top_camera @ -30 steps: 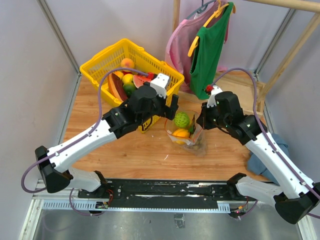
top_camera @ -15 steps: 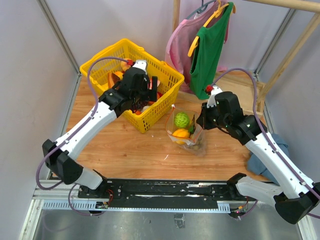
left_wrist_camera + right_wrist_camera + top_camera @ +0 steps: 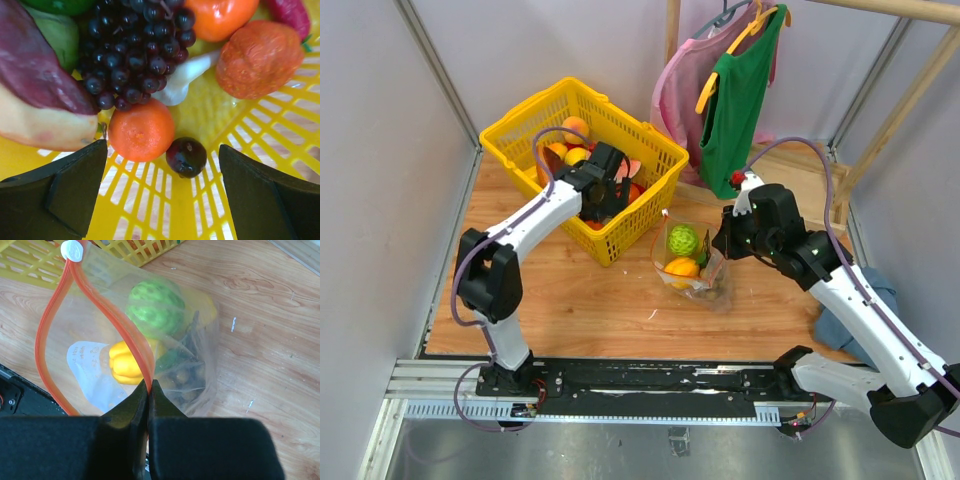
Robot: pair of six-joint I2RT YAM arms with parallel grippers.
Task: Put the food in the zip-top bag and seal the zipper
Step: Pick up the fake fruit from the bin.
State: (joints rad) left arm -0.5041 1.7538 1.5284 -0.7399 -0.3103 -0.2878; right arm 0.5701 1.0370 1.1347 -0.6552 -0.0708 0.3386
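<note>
Setting, as seen from above:
- Worktop (image 3: 580,300): light wood planks, grain running left to right, evenly lit, soft shadows.
- Walls: pale grey panels at the left (image 3: 380,150) and back (image 3: 520,50), joined by a slanting metal post (image 3: 438,75).
- Wooden rack (image 3: 672,25): stands at the worktop's far right corner.
- Green garment (image 3: 735,100): hangs from the rack on a yellow hanger (image 3: 760,22); a pink garment (image 3: 670,100) hangs just behind it.
- Blue cloth (image 3: 832,328): crumpled at the right edge.
- Black rail (image 3: 650,375): along the near edge, with a grey metal sheet (image 3: 620,450) below.

White arm links (image 3: 870,315), black joints (image 3: 770,225), thin purple cables (image 3: 798,140), black wedge-shaped tool fingers (image 3: 75,185)
</note>
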